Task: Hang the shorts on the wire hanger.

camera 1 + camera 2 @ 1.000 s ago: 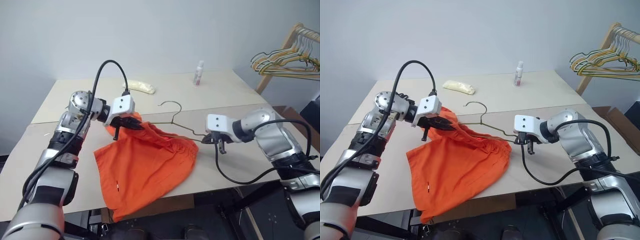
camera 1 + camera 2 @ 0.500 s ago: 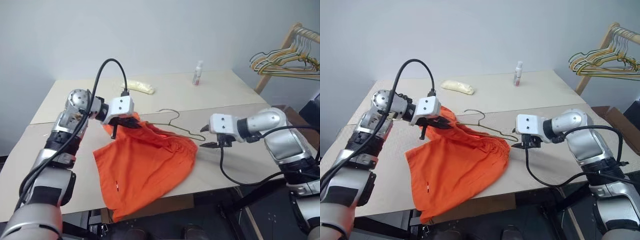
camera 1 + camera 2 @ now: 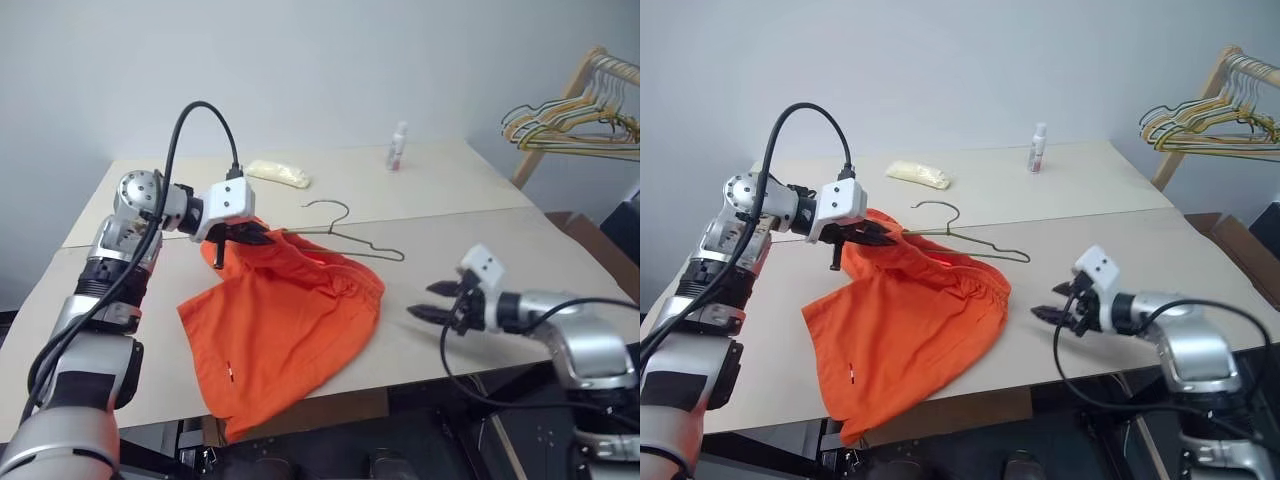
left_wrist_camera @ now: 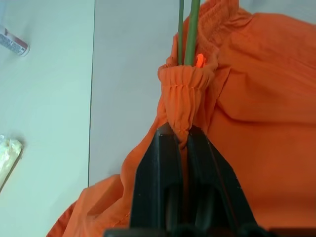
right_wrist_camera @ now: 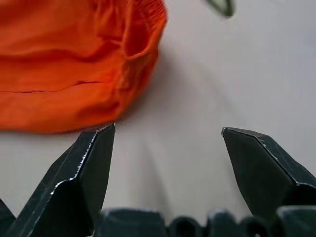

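The bright orange shorts (image 3: 290, 320) lie spread on the table (image 3: 480, 230), and their lower part hangs over the near edge. My left gripper (image 3: 252, 237) is shut on the gathered waistband (image 4: 180, 106) and lifts that corner a little. The wire hanger (image 3: 995, 247) runs from inside that bunched waistband out to the right. Its wires (image 4: 190, 29) enter the fabric just past my left fingers (image 4: 163, 177). Its hook curls up behind the shorts and its right shoulder sticks out above the table. To the right of the shorts, my right gripper (image 3: 422, 300) is open, low over the table, with nothing between its fingers (image 5: 91, 163).
A small white bottle (image 3: 398, 147) and a pale yellow bundle (image 3: 278, 174) sit at the back of the table. A wooden rack (image 3: 585, 80) with a bunch of hangers stands at the far right. A seam crosses the tabletop behind the shorts.
My right gripper let go of the hanger's right end, opened wide, rolled and drew back down toward the near edge. The hanger's end stayed up above the table. My left gripper kept its hold.
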Robot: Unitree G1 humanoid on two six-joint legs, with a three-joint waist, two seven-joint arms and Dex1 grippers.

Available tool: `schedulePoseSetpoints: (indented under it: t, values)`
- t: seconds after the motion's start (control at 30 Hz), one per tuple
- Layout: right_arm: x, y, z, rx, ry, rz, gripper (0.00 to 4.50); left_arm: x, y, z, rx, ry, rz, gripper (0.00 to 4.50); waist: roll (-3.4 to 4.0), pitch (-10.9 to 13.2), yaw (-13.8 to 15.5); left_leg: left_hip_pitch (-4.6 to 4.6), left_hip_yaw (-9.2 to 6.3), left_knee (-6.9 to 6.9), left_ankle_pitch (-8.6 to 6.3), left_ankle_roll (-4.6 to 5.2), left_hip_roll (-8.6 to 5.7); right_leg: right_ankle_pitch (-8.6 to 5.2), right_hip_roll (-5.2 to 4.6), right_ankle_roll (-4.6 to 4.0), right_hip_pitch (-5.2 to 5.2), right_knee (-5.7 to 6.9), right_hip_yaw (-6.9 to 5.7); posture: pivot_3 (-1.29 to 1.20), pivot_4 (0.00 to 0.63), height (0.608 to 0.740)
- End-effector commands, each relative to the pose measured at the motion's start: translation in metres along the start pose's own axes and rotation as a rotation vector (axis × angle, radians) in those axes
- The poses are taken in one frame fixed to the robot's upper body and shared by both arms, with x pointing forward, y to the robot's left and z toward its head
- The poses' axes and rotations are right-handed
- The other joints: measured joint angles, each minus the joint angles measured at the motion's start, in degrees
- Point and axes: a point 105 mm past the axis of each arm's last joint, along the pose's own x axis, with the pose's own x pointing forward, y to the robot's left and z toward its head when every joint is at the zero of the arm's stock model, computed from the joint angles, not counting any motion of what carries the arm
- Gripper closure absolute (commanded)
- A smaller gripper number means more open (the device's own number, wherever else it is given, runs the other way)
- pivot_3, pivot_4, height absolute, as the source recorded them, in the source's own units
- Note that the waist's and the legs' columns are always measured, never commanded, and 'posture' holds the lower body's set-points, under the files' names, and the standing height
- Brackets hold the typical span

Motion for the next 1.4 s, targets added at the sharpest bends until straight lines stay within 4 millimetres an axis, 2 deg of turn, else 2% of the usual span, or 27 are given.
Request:
schedulePoseSetpoints:
  t: [0.03,0.17,0.27,0.33,0.43,0.67,0.7,0.87,1.0,1.17,1.4]
  values:
    - [0.018,0.017,0.017,0.000,-0.116,0.014,0.48,-0.014,0.011,0.015,0.047,-0.037,0.065,4.50,0.00,0.0,-0.1,0.08,0.03,0.00,-0.11,0.19,-0.01,-0.01,0.00,0.01,0.01,0.07,0.05,0.08,0.000,0.740]
    - [0.039,0.020,0.017,0.096,-0.164,0.005,0.48,-0.016,0.011,0.016,0.045,-0.041,0.076,4.50,0.00,0.0,0.0,0.27,0.06,-0.04,-0.09,0.16,-0.02,-0.02,0.05,0.03,0.11,0.11,0.09,0.09,0.000,0.740]
    - [0.050,0.024,0.011,0.098,-0.144,0.020,0.48,-0.017,0.011,0.017,0.044,-0.042,0.083,4.50,0.00,0.0,0.1,0.25,0.08,-0.03,0.06,-0.11,-0.04,-0.02,0.04,0.03,0.10,0.09,0.12,0.10,0.000,0.740]
    - [0.054,0.023,0.010,0.142,-0.155,0.027,0.85,-0.018,0.011,0.016,0.042,-0.042,0.087,4.50,0.00,0.0,0.1,0.25,0.08,-0.04,0.06,-0.11,-0.06,-0.03,0.04,0.04,0.10,0.07,0.11,0.11,0.000,0.740]
    - [0.056,0.024,0.009,0.167,-0.152,0.041,1.74,-0.020,0.012,0.015,0.040,-0.039,0.098,4.50,0.00,0.0,0.1,0.25,0.09,-0.05,0.06,-0.11,-0.08,-0.04,0.05,0.05,0.10,0.08,0.11,0.11,0.000,0.740]
    - [0.060,0.018,0.014,0.194,-0.187,0.019,4.28,-0.022,0.012,0.016,0.024,-0.070,0.107,4.50,0.00,0.0,0.0,0.29,0.11,-0.06,0.06,-0.12,-0.08,-0.04,0.07,0.05,0.10,0.10,0.13,0.12,0.000,0.740]
    - [0.060,0.018,0.015,0.188,-0.191,0.016,4.45,-0.023,0.011,0.015,0.021,-0.075,0.104,4.50,0.00,0.0,0.0,0.30,0.11,-0.07,0.06,-0.12,-0.07,-0.04,0.08,0.05,0.10,0.10,0.13,0.12,0.000,0.740]
    - [0.048,0.004,0.026,0.175,-0.225,0.006,4.45,-0.033,0.003,0.012,0.042,-0.092,0.064,4.50,0.01,0.0,0.0,0.29,0.14,-0.10,0.07,-0.12,-0.06,-0.04,0.08,0.05,0.06,0.09,0.16,0.13,0.000,0.740]
    - [0.019,-0.002,0.036,0.065,-0.215,0.106,4.45,-0.046,-0.004,0.014,0.061,-0.124,0.017,4.50,0.00,0.0,0.4,0.27,0.13,-0.08,0.05,-0.09,-0.06,-0.04,0.06,0.05,0.06,0.07,0.15,0.14,0.000,0.740]
    - [-0.007,-0.014,0.045,0.026,-0.177,0.184,4.45,-0.058,-0.009,0.014,0.069,-0.121,-0.025,4.50,-0.01,0.0,0.3,0.34,0.16,-0.05,-0.11,0.20,-0.04,-0.05,0.06,0.06,0.16,0.06,0.15,0.14,0.000,0.740]
    - [-0.016,-0.024,0.043,-0.044,-0.081,0.219,4.45,-0.057,-0.010,0.020,0.061,-0.185,-0.019,4.50,-0.02,0.0,0.3,0.37,0.18,-0.07,-0.17,0.29,0.00,-0.05,0.07,0.06,0.17,0.07,0.17,0.14,0.000,0.740]
